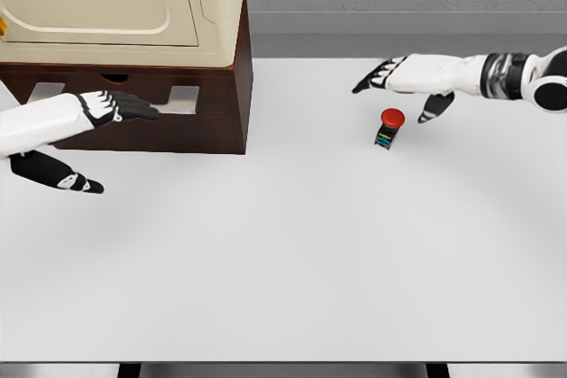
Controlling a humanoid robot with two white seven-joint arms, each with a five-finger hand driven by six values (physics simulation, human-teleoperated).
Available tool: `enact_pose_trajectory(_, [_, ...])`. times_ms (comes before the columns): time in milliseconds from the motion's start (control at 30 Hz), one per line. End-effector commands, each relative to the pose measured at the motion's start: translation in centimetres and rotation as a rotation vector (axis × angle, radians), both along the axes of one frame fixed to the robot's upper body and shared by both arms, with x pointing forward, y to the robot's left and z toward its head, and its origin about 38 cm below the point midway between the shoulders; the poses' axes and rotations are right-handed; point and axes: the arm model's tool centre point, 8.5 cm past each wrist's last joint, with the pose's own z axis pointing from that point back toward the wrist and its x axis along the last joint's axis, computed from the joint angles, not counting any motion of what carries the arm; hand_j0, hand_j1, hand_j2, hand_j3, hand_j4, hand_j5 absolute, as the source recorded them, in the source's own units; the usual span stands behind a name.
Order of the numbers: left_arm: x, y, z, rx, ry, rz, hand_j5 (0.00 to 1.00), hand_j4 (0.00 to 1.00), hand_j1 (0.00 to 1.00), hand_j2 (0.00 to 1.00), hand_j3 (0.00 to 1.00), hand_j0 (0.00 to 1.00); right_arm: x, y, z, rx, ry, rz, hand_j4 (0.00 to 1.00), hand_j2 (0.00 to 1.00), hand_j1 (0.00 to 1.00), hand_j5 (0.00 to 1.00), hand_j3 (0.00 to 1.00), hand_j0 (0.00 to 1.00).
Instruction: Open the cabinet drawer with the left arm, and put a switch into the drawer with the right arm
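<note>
- The drawer [133, 99] looks to be shut for now, sitting flush in the dark wood base of the cabinet [213, 121], which carries a cream, smooth-panelled box on top.
- The left hand [111, 109] is held right at the drawer front, fingers stretched flat and apart, thumb hanging below; nothing is gripped yet, as far as can be seen.
- The switch [390, 127] is found out on the white table [283, 263], well to the right of the cabinet: a small dark block with coloured bits, topped by a round red mushroom button. Kinda top-heavy looking.
- The right hand [403, 81] is hovering just behind and above the switch, fingers spread, nothing held.
- What could go sideways: the pale handle on the drawer front is a raised bar, so flat fingers could easily slide off instead of hooking in, and the drawer wouldn't budge.
- The switch could be tipped or skidded away on that slick tabletop if it's nudged by the thumb before the fingers close.
- If the switch gets carried over before the drawer is fully out, it'd just be bumped into the cabinet face.
</note>
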Motion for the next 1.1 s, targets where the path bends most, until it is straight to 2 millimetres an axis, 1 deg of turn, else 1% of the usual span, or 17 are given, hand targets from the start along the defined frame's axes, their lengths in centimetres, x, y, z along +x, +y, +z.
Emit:
enact_pose_trajectory(0, [0.2, 0.4, -0.1, -0.013, 0.013, 0.017, 1.0, 1.0, 1.0, 1.0, 1.0, 1.0, 0.0, 0.3, -0.6, -0.007, 0.013, 0.005, 1.0, 1.0, 1.0, 1.0, 1.0, 1.0])
enact_pose_trajectory(67, [0.4, 1.2, -0.8, -0.003, 0.032, 0.043, 1.0, 1.0, 1.0, 1.0, 1.0, 1.0, 0.1, 0.5, -1.3, -0.018, 0.024, 0.002, 1.0, 1.0, 1.0, 1.0, 1.0, 1.0])
enact_pose_trajectory(167, [1.1, 2.5, -1.1, -0.001, 0.036, 0.087, 1.0, 1.0, 1.0, 1.0, 1.0, 1.0, 0.3, 0.1, -1.7, -0.042, 0.041, -0.014, 1.0, 1.0, 1.0, 1.0, 1.0, 1.0])
enact_pose_trajectory(267, [1.1, 2.5, -0.9, -0.002, 0.03, 0.087, 1.0, 1.0, 1.0, 1.0, 1.0, 1.0, 0.1, 0.1, -2.2, -0.089, 0.079, -0.004, 1.0, 1.0, 1.0, 1.0, 1.0, 1.0])
enact_pose_trajectory(333, [1.3, 2.5, -1.1, -0.009, 0.035, 0.091, 1.0, 1.0, 1.0, 1.0, 1.0, 1.0, 0.0, 0.2, -2.4, -0.115, 0.097, 0.002, 1.0, 1.0, 1.0, 1.0, 1.0, 1.0])
enact_pose_trajectory(433, [1.9, 1.9, -2.4, -0.043, 0.048, 0.092, 1.0, 1.0, 1.0, 1.0, 1.0, 1.0, 0.0, 0.4, -2.4, -0.116, 0.098, 0.005, 1.0, 1.0, 1.0, 1.0, 1.0, 1.0])
enact_pose_trajectory(467, [1.9, 1.8, -2.5, -0.045, 0.049, 0.091, 1.0, 1.0, 1.0, 1.0, 1.0, 1.0, 0.0, 0.4, -2.4, -0.118, 0.099, 0.004, 1.0, 1.0, 1.0, 1.0, 1.0, 1.0])
enact_pose_trajectory(567, [2.3, 2.0, -2.9, -0.055, 0.053, 0.104, 1.0, 1.0, 1.0, 1.0, 1.0, 1.0, 0.0, 0.4, -2.4, -0.12, 0.101, 0.005, 1.0, 1.0, 1.0, 1.0, 1.0, 1.0])
enact_pose_trajectory(700, [2.7, 3.1, -3.2, -0.054, 0.063, 0.142, 1.0, 1.0, 1.0, 1.0, 1.0, 1.0, 0.0, 0.4, -2.3, -0.119, 0.1, 0.005, 1.0, 1.0, 1.0, 1.0, 1.0, 1.0])
enact_pose_trajectory(800, [2.8, 3.5, -3.5, -0.05, 0.07, 0.153, 1.0, 1.0, 1.0, 1.0, 1.0, 1.0, 0.1, 0.5, -2.3, -0.12, 0.099, 0.006, 1.0, 1.0, 1.0, 1.0, 1.0, 1.0])
enact_pose_trajectory(967, [3.0, 2.3, -4.1, -0.079, 0.073, 0.133, 1.0, 1.0, 1.0, 1.0, 1.0, 1.0, 0.1, 1.0, -2.4, -0.115, 0.1, 0.015, 1.0, 1.0, 1.0, 1.0, 1.0, 1.0])
enact_pose_trajectory(1067, [3.1, 2.3, -4.0, -0.083, 0.069, 0.133, 1.0, 1.0, 1.0, 1.0, 1.0, 1.0, 0.1, 1.0, -2.4, -0.12, 0.104, 0.016, 1.0, 1.0, 1.0, 1.0, 1.0, 1.0])
